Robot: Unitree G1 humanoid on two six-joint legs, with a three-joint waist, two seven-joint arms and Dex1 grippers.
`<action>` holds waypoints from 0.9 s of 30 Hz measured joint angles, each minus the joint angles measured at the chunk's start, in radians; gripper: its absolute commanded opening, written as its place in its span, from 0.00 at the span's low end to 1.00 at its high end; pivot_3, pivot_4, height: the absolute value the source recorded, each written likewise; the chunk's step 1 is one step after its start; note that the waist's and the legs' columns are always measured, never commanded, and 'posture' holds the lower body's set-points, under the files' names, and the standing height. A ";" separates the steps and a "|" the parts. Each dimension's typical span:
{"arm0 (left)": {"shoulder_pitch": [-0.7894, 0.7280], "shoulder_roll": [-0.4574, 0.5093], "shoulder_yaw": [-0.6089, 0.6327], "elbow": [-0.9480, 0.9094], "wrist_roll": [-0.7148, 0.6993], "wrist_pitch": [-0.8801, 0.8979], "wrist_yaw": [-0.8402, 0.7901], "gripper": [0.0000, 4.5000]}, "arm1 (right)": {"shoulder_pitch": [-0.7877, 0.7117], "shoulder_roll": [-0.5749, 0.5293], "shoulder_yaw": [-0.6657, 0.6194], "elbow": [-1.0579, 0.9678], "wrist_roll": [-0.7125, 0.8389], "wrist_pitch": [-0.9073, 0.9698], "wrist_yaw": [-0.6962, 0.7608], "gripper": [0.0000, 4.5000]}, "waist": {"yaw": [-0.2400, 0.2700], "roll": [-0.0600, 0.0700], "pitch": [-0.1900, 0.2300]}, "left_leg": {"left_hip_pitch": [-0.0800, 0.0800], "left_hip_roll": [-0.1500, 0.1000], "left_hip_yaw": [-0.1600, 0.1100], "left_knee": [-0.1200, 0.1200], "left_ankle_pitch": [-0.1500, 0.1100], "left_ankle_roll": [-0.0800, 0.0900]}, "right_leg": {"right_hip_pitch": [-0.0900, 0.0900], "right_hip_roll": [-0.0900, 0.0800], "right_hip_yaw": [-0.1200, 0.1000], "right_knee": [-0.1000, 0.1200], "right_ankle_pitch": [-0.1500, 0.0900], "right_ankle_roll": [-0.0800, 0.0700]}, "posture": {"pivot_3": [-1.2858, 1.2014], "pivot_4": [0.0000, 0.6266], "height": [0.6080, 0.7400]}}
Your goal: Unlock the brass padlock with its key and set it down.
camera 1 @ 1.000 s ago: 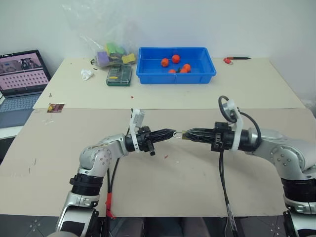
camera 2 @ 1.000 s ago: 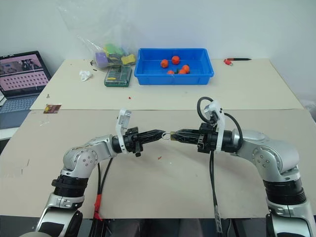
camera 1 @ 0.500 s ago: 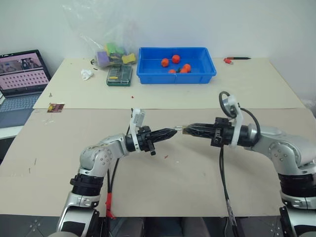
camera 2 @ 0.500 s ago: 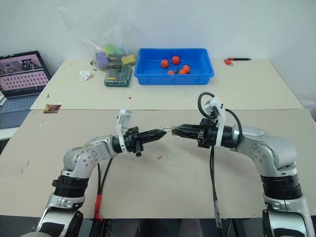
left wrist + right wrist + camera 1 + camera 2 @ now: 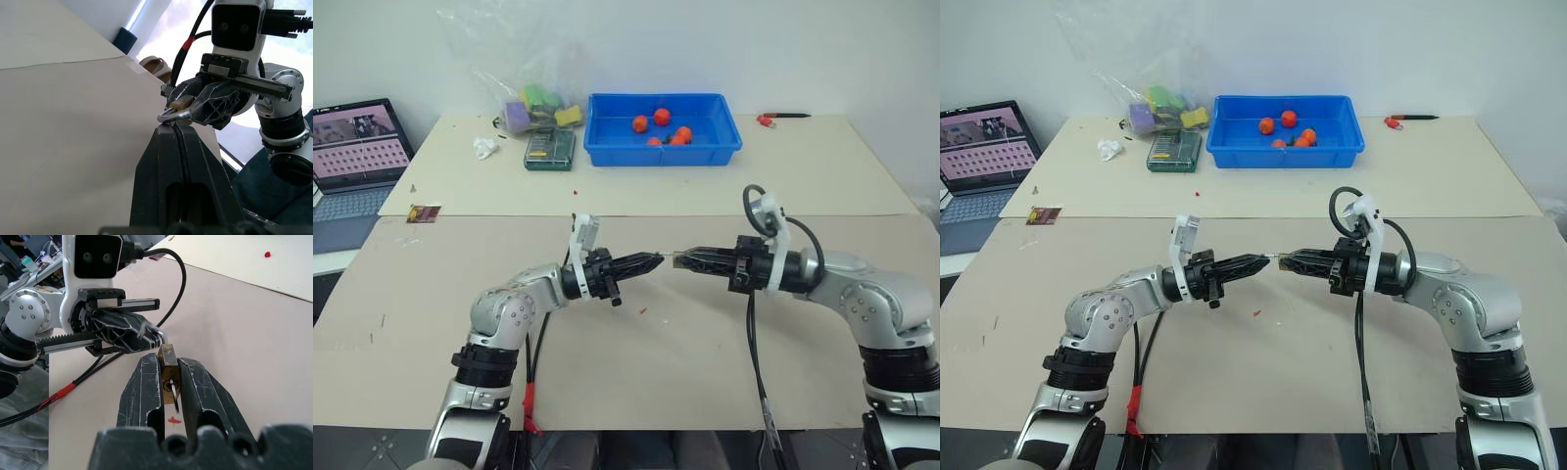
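Observation:
The brass padlock (image 5: 167,363) is clamped between the two black fingers of my right gripper (image 5: 680,260), held in the air above the beige table (image 5: 685,352). Its silvery shackle (image 5: 167,116) points at my left gripper (image 5: 658,259). The small silvery key (image 5: 174,395) sticks out of the padlock's bottom face, between the right fingers. My left gripper is shut, and its tip sits right at the shackle loop. Whether it pinches the loop I cannot tell. The two grippers face each other tip to tip at mid-table.
A blue bin (image 5: 607,152) holding orange balls (image 5: 661,117) stands at the back. Left of it lie a green box (image 5: 550,149) and a plastic bag of colourful items (image 5: 538,103). A laptop (image 5: 357,147) is at far left, a red-tipped pen (image 5: 778,118) at back right.
The right gripper has tipped a little and its tip with the padlock sits slightly higher. The left gripper has stayed where it was.

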 measured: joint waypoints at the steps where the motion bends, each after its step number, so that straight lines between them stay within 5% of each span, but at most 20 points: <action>1: -0.004 0.000 0.002 0.004 0.000 -0.002 -0.001 0.01 | 0.002 0.001 0.000 -0.003 -0.003 0.000 0.000 0.02 | 0.000 0.000 0.000 | 0.000 0.000 0.000 0.000 0.000 0.000 | 0.000 0.000 0.000 0.000 0.000 0.000 | 0.52 0.24 1.00; 16: -0.007 0.027 0.016 0.004 -0.011 0.012 -0.014 0.01 | 0.064 -0.046 0.000 -0.004 -0.015 0.000 0.060 0.02 | 0.000 0.000 0.000 | 0.000 0.000 0.000 0.000 0.000 0.000 | 0.000 0.000 0.000 0.000 0.000 0.000 | 0.52 0.24 1.00; 19: -0.008 0.066 0.047 -0.012 -0.024 0.018 -0.022 0.16 | 0.079 -0.071 -0.005 0.026 -0.019 0.000 0.085 0.02 | -0.004 0.000 0.000 | 0.000 0.000 0.000 0.000 0.000 0.000 | 0.000 0.000 0.000 0.000 0.000 0.000 | 0.52 0.24 1.00; 27: 0.033 0.194 0.046 -0.120 0.008 -0.028 -0.087 0.79 | 0.058 -0.075 0.007 0.013 0.017 0.066 0.119 0.02 | -0.003 0.000 0.000 | 0.000 0.000 0.000 0.000 0.000 0.000 | -0.001 0.000 0.000 0.000 0.000 0.000 | 0.52 0.24 1.00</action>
